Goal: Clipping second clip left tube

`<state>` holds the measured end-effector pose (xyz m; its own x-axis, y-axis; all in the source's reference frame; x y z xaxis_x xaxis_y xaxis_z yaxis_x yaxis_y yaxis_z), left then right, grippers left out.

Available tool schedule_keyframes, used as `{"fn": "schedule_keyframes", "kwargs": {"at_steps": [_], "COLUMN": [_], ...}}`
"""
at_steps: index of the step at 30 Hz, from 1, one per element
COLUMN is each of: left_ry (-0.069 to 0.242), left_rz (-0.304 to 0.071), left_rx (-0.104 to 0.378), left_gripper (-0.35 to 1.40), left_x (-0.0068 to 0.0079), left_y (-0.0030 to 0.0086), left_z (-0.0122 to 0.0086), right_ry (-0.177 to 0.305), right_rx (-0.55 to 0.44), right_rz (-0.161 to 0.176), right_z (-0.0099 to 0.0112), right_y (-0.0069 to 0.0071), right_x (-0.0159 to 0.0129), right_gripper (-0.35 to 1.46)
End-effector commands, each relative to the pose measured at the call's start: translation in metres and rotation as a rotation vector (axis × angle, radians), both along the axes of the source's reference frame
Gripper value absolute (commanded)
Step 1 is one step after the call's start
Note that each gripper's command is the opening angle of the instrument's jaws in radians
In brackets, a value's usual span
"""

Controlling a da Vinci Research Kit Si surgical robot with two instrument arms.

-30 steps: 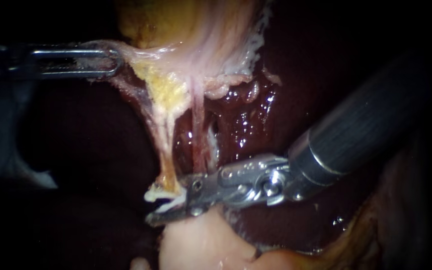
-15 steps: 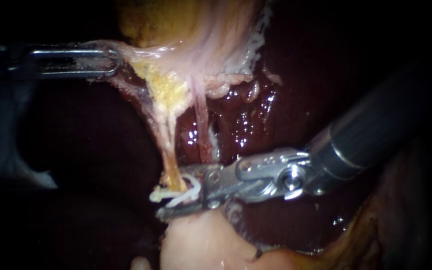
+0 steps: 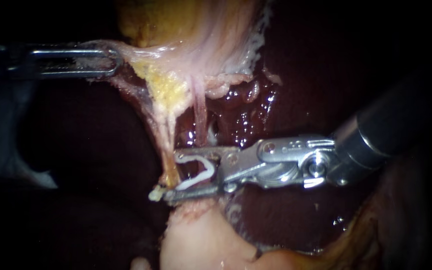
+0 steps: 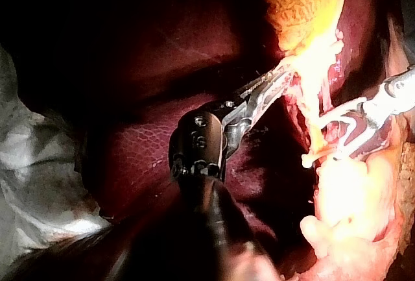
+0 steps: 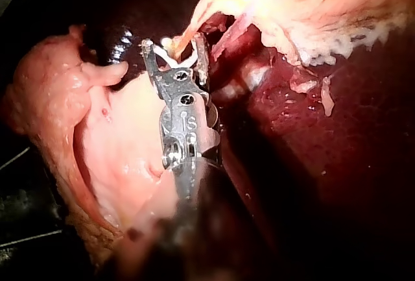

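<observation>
The left tube [image 3: 168, 135], a yellowish strand, hangs from the gallbladder [image 3: 176, 30] down to pale tissue [image 3: 201, 240]. My right instrument [image 3: 172, 174] comes in level from the right. Its jaws stand wide apart and cradle an open white clip [image 3: 198, 172]. Their tips lie at the tube's lower end, and the tube crosses the mouth of the jaws. A thinner pink right tube [image 3: 199, 107] runs just behind. My left instrument [image 3: 108, 61] is shut on gallbladder tissue at the upper left and holds it taut. The right wrist view shows the clip [image 5: 170, 54] between the jaws [image 5: 175, 50] under the tube [image 5: 194, 28].
Dark red liver [image 3: 256, 115] fills the background, wet and glistening to the right of the tubes. The pale fatty mass lies directly under the right instrument's lower jaw. White gauze [image 4: 39, 158] lies beside the left instrument's shaft in the left wrist view.
My right instrument has drawn back to the right and levelled out. Its jaws now show wide apart, with the clip open between them. The left instrument has held still.
</observation>
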<state>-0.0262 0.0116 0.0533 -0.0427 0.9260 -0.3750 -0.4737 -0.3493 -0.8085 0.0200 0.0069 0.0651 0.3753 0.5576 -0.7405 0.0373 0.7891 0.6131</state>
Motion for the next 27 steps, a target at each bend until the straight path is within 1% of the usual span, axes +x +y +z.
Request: {"fn": "schedule_keyframes", "kwargs": {"at_steps": [1,9,13,15,19,22,27], "left_ry": [0.0,0.0,0.0,0.0,0.0,0.0,0.0], "left_rz": [0.0,0.0,0.0,0.0,0.0,0.0,0.0], "left_rx": [0.0,0.0,0.0,0.0,0.0,0.0,0.0], "left_gripper": [-0.35,-0.35,-0.35,-0.35,-0.35,-0.35,-0.35], "left_x": [0.0,0.0,0.0,0.0,0.0,0.0,0.0], "left_y": [0.0,0.0,0.0,0.0,0.0,0.0,0.0], "left_z": [0.0,0.0,0.0,0.0,0.0,0.0,0.0], "right_ry": [0.002,0.011,0.024,0.037,0.068,0.083,0.121], "right_rx": [0.007,0.029,0.047,0.056,0.092,0.107,0.137], "right_rz": [-0.005,-0.021,-0.038,-0.044,-0.043,-0.054,-0.057], "right_z": [0.0002,0.0013,0.0017,0.0019,0.0022,0.0025,0.003], "right_y": [-0.0002,-0.0012,-0.0016,-0.0018,-0.0021,-0.0025,-0.0032], "right_x": [0.0003,0.0021,0.0028,0.0031,0.0036,0.0041,0.0046], "right_gripper": [0.5,0.5,0.49,0.49,0.49,0.49,0.49]}}
